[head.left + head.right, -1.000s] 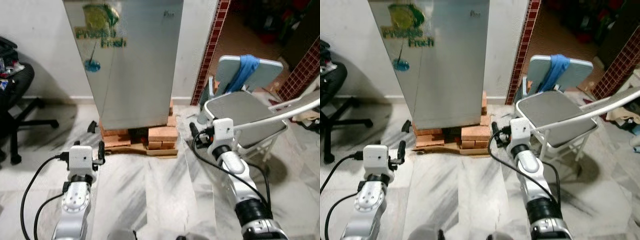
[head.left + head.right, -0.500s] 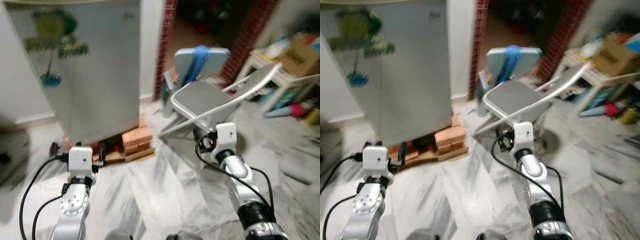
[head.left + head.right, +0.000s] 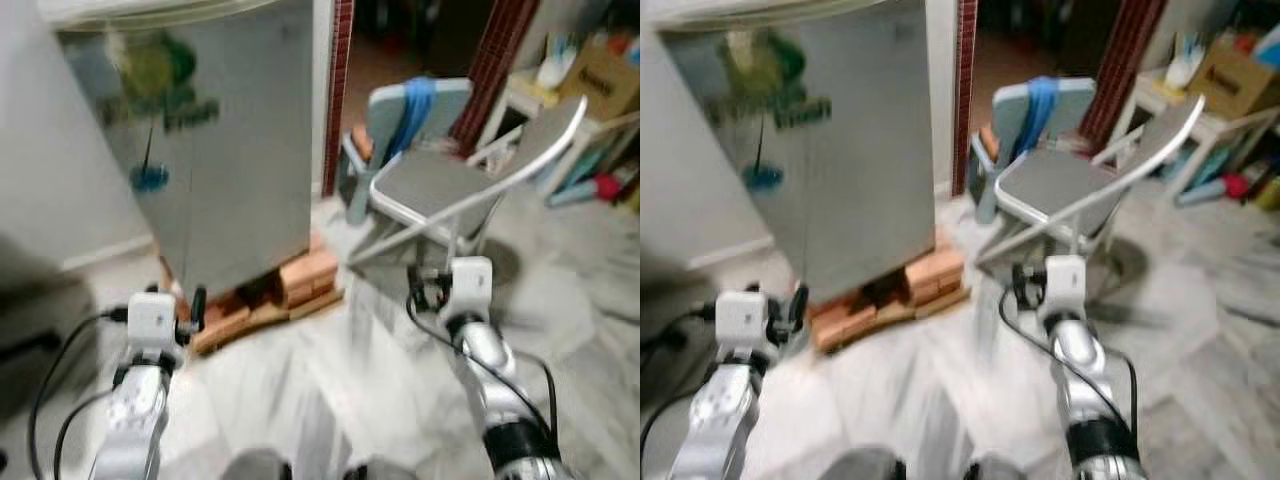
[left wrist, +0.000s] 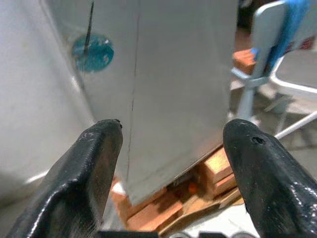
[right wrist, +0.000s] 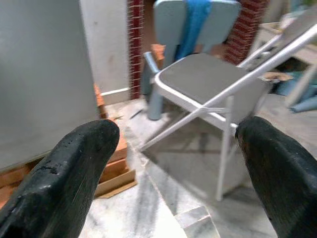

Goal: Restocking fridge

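1. Left gripper (image 4: 168, 148): held low over the marble floor (image 3: 330, 400), fingers spread wide, nothing between them. Its wrist camera looks straight at the lower front of the fridge and the bricks beneath it.

2. Right gripper (image 5: 173, 148): also out front at about the same height, fingers apart and empty. Its wrist camera faces the folding chair, with the fridge base to one side.

3. Change over the last second: the whole head view swung to one side and then part of the way back, and is now motion-blurred. That is camera movement from the robot turning or stepping. The things have not shifted. Both arms keep the same forward pose.

4. Fridge (image 3: 215, 150): stands against the wall on a stack of bricks (image 3: 265, 295), door shut, green sticker on its front. It now sits left of centre in the head view.

5. Folding chair (image 3: 450, 185): just beside the fridge's right-hand corner, blue cloth (image 3: 412, 110) draped over the chair behind it.

6. Far right: a low white table (image 3: 525, 95) carrying a cardboard box (image 3: 600, 85) and bottles. Too blurred to name any stock.

7. Judgement: the robot is moving about near the fridge with both grippers free. No item to stock can be made out.
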Available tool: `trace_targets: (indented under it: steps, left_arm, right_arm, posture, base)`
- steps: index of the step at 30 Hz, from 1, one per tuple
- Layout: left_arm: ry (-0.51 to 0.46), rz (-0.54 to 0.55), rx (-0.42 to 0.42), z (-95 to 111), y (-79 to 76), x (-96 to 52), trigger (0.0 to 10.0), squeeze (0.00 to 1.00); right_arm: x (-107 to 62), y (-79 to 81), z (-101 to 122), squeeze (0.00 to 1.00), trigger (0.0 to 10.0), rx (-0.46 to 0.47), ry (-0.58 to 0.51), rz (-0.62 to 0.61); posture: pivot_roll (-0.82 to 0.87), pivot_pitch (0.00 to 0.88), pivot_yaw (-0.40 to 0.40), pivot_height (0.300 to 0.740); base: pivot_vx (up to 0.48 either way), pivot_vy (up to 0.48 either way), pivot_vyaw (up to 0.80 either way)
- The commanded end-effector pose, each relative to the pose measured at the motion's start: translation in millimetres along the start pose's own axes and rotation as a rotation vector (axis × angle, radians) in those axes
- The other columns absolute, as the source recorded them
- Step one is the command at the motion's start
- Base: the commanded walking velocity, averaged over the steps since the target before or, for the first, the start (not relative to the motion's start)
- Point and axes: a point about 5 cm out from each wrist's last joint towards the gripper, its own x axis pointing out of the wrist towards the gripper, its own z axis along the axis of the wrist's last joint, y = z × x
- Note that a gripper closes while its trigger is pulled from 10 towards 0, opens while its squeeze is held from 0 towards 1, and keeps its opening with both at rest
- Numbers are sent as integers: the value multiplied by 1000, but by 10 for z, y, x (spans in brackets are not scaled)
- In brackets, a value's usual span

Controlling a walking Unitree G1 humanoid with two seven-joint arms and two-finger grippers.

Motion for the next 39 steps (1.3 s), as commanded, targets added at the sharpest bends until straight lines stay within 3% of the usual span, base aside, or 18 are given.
trace_targets:
  steps: [1, 18, 31, 39]
  left_arm:
    - [11, -6, 5, -3, 84, 1, 10000, 0]
    - [8, -16, -11, -8, 115, -18, 10000, 0]
    - [-3, -12, -1, -13, 100, -12, 10000, 0]
    - [5, 39, 8, -46, 124, -41, 10000, 0]
  right_arm:
    - [46, 64, 79, 0, 10000, 12, -29, 11]
    - [77, 133, 95, 0, 10000, 8, -32, 36]
    - [108, 99, 131, 0, 10000, -2, -38, 39]
    - [98, 106, 113, 0, 10000, -14, -34, 53]
  posture:
    - [146, 0, -10, 740]
    - [162, 0, -27, 740]
    - [160, 0, -39, 740]
    - [161, 0, -45, 740]
  base:
    - [0, 480, -800]
    - [0, 479, -800]
    - [0, 454, -800]
    - [0, 330, -59]
